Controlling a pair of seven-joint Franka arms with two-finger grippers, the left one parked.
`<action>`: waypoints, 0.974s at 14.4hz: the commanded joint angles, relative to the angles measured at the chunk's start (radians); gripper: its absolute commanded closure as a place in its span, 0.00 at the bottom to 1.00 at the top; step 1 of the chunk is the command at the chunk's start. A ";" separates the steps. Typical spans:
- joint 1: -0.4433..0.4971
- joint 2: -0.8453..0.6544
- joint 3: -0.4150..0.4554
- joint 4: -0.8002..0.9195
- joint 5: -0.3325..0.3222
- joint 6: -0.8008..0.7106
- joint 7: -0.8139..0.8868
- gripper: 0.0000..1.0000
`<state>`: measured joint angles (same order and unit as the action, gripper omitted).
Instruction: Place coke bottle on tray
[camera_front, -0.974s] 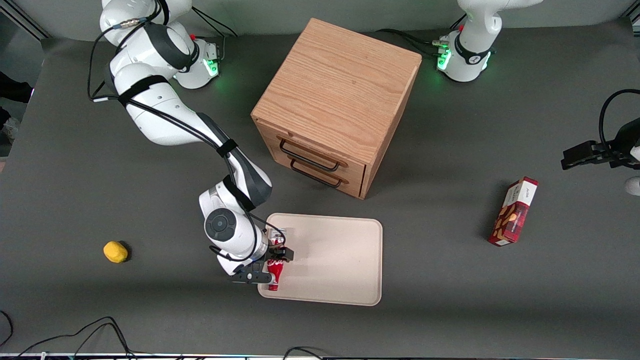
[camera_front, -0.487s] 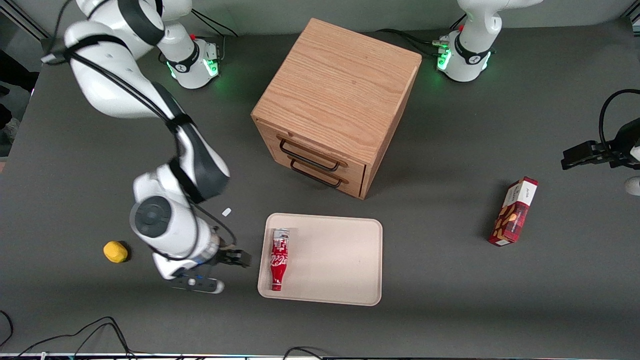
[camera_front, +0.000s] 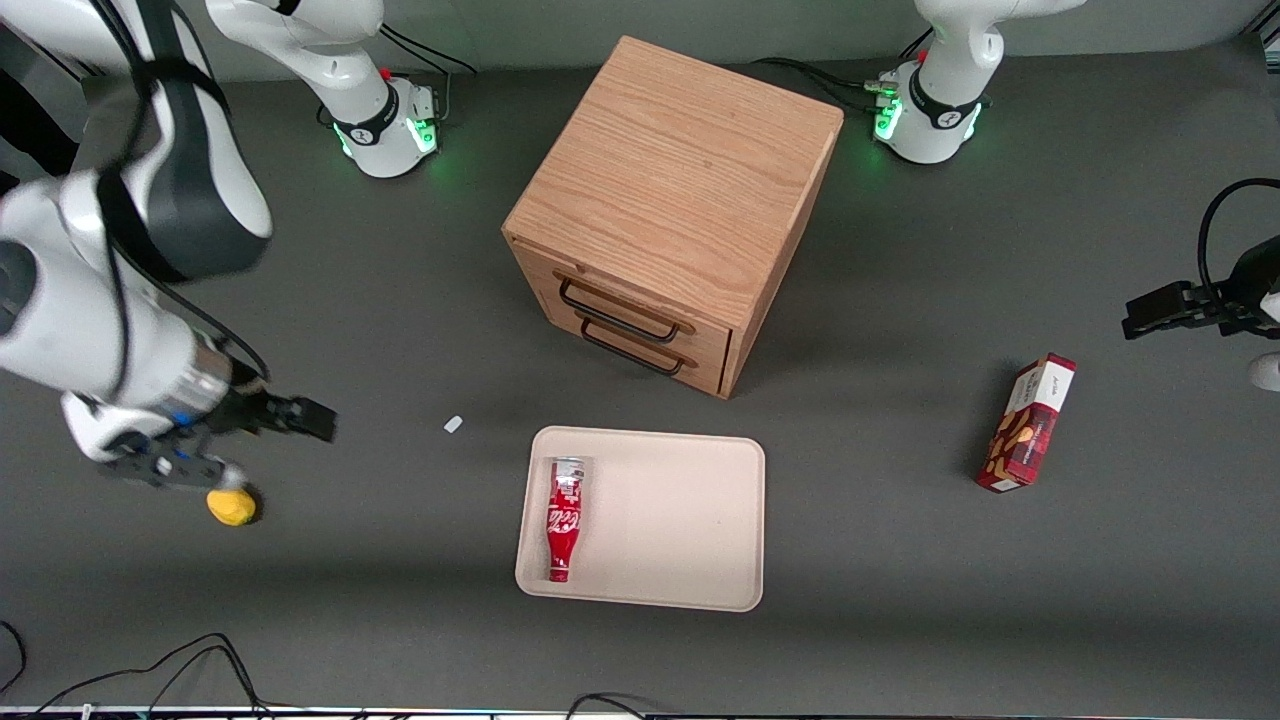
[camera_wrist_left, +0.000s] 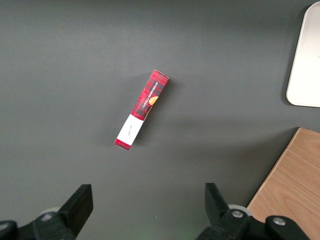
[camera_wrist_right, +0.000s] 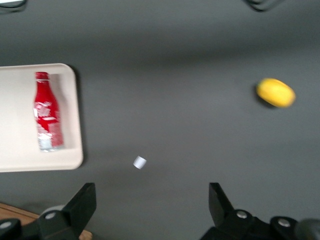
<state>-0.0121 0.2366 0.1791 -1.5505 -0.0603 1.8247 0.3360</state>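
- The coke bottle (camera_front: 562, 519) lies on its side on the tray (camera_front: 680, 520), along the edge at the working arm's end, neck pointing to 6 o'clock in the front view.
- The end effector (camera_front: 300, 418) hangs above the bench (camera_front: 400, 560) with fingers spread wide and empty, well apart from the tray.
- A yellow object (camera_front: 230, 506) sits on the bench, far below it.
- A small white scrap (camera_front: 453, 424) lies between end effector and tray.
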 joint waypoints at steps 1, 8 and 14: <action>0.006 -0.282 -0.049 -0.301 0.059 0.065 -0.025 0.00; 0.006 -0.442 -0.116 -0.402 0.113 0.042 -0.106 0.00; 0.020 -0.421 -0.110 -0.317 0.077 -0.128 -0.167 0.00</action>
<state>-0.0041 -0.1874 0.0742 -1.9151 0.0234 1.7698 0.2243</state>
